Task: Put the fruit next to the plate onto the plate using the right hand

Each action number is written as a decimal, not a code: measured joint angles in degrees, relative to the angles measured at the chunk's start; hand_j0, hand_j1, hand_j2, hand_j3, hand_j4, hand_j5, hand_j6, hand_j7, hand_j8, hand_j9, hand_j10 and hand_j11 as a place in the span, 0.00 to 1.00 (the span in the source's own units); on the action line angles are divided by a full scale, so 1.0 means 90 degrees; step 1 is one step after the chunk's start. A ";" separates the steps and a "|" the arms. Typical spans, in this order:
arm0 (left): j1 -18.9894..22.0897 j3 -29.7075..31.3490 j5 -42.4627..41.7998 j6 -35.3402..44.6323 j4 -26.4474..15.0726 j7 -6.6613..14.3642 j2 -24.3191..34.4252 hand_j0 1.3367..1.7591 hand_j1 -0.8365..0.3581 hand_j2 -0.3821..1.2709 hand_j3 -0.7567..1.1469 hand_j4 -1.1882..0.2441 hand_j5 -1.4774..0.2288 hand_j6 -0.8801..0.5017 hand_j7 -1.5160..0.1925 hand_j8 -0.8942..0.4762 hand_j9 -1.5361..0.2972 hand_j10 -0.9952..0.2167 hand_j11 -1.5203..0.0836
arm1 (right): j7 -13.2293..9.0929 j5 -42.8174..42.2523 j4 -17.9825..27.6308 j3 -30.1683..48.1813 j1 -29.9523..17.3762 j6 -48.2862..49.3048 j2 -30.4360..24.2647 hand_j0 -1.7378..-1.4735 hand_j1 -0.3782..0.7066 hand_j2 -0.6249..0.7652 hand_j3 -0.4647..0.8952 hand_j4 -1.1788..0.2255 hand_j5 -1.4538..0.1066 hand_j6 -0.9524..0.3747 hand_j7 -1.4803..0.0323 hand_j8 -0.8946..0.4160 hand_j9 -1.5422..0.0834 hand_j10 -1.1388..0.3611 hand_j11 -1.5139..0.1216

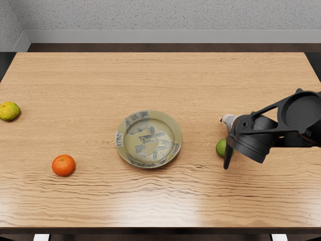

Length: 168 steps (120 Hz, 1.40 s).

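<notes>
Head view, single frame.

- Worktop: light wood grain, fills most of the frame. A grey wall runs along the top edge.
- Plate: at frame centre, slightly below the middle. Greenish glaze with a blue leaf pattern, lying flat. Nothing rests on it.
- Green fruit: right of the plate, well clear of its rim, on the worktop. Only its left portion shows; the rest is hidden behind the right hand. This is the fruit closest to the plate.
- Right hand: dark, arm entering from the right edge at mid-height. It sits directly over and against the right side of the green fruit. One dark digit points down to the worktop just below the fruit, and a pale tip shows above it. From this angle I cannot tell whether the hand has closed around the fruit or only sits beside it.
- Orange: lower left, well apart from the plate, on the worktop.
- Yellow-green fruit: far left edge at mid-height, farthest from the plate.
- Left arm: out of frame.
</notes>
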 joint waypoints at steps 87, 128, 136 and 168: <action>0.0000 0.0000 0.0000 0.0000 0.0000 0.0000 0.0000 0.76 0.99 0.23 0.40 0.83 0.86 0.64 0.89 0.65 0.84 0.82 0.95 | 0.0000 0.0018 0.0156 -0.0053 0.0158 -0.0039 -0.0088 0.30 0.26 0.42 0.34 0.69 0.76 0.56 0.80 0.52 0.78 0.62 0.76; 0.0000 0.0000 0.0000 -0.0003 0.0000 0.0000 0.0000 0.76 0.99 0.23 0.40 0.83 0.86 0.64 0.89 0.65 0.84 0.82 0.95 | 0.0000 0.0036 0.0203 -0.0064 0.0163 -0.0039 -0.0097 0.30 0.27 0.42 0.34 0.68 0.75 0.55 0.79 0.51 0.77 0.61 0.75; 0.0000 0.0000 0.0000 -0.0002 0.0001 0.0000 0.0000 0.76 0.99 0.23 0.40 0.83 0.86 0.64 0.89 0.65 0.84 0.82 0.95 | 0.0000 0.0037 0.0206 -0.0063 0.0161 -0.0039 -0.0098 0.30 0.28 0.42 0.34 0.67 0.74 0.54 0.78 0.51 0.76 0.60 0.74; 0.0000 0.0000 0.0000 -0.0003 0.0000 0.0000 0.0000 0.76 0.99 0.23 0.40 0.83 0.86 0.64 0.89 0.65 0.84 0.82 0.95 | 0.0000 0.0038 0.0209 -0.0058 0.0159 -0.0039 -0.0098 0.30 0.34 0.41 0.34 0.64 0.70 0.50 0.74 0.47 0.72 0.57 0.70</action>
